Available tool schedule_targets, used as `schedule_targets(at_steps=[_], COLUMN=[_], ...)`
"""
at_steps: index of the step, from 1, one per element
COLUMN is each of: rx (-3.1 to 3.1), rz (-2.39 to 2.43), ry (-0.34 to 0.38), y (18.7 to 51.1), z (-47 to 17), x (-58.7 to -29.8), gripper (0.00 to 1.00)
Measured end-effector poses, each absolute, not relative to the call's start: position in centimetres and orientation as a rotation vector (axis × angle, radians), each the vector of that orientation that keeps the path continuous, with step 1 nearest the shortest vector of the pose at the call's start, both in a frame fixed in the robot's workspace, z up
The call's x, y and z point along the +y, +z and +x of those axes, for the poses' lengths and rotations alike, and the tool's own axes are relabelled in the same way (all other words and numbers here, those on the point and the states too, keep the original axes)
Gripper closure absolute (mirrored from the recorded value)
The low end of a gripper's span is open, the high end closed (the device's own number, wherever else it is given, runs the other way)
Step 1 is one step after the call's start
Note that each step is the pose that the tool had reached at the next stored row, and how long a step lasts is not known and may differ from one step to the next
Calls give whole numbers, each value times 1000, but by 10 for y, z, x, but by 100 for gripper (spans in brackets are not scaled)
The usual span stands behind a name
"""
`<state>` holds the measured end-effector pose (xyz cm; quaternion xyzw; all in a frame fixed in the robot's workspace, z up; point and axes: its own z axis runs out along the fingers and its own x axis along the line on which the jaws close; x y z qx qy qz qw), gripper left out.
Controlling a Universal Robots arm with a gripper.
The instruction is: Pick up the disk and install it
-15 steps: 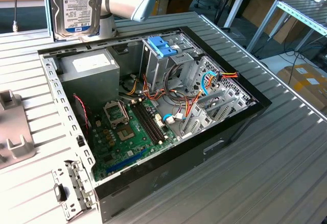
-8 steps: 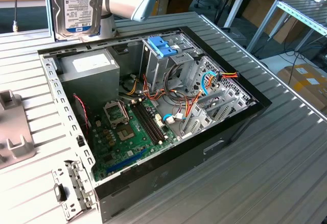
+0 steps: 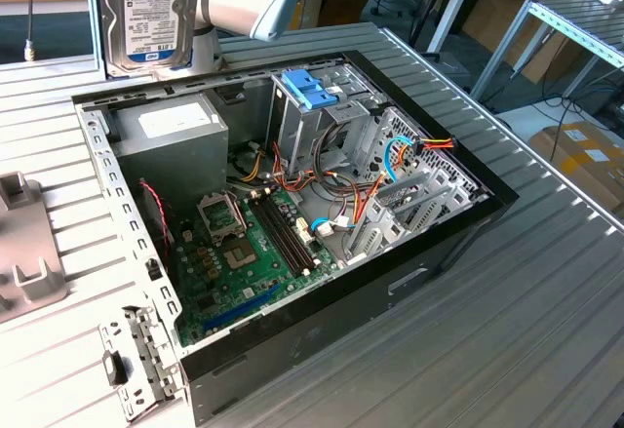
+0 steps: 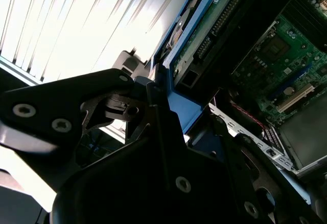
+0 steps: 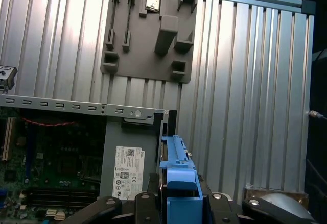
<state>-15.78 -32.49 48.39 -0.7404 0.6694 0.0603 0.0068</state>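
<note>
Since the gripper [image 5: 179,197] is clamping the disk [image 3: 146,11] by its light-blue side rails, it's hanging on edge up by the power supply [image 3: 175,128] corner of the open PC case [image 3: 439,124], clearing the chassis wall, I'm guessing.

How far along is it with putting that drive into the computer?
Picking up looks done: the gripper is shut on the blue frame of the disk, holding it raised clear of the open computer case. Installing is left: the disk is not yet inside the case.
</note>
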Motion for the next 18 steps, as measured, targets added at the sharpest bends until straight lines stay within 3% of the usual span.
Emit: schedule_targets(at_steps=[18], rx=[2094], rz=[-2316], ry=[189], y=[483], z=[-149], x=[-325], gripper=[63])
